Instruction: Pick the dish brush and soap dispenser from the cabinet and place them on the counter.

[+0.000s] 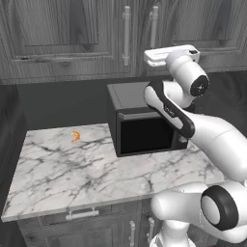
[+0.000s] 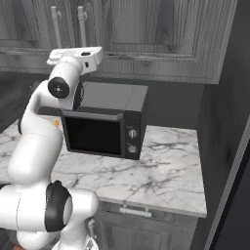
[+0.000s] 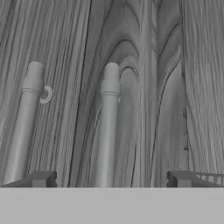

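Left base view: hand [image 1: 155, 57] raised to the closed cabinet [image 1: 62, 34], by its bar handles [image 1: 126, 36]; brush and soap presumably hidden inside.
Right base view: worktop [image 2: 166, 168] carries a microwave [image 2: 105, 119].
Hand view: fingers [image 3: 39, 178] spread wide, empty, straddling one handle [image 3: 107, 131], likely to pull the door.

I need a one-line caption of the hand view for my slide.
Open hand facing the closed cabinet doors, with the right silver bar handle between its fingertips.
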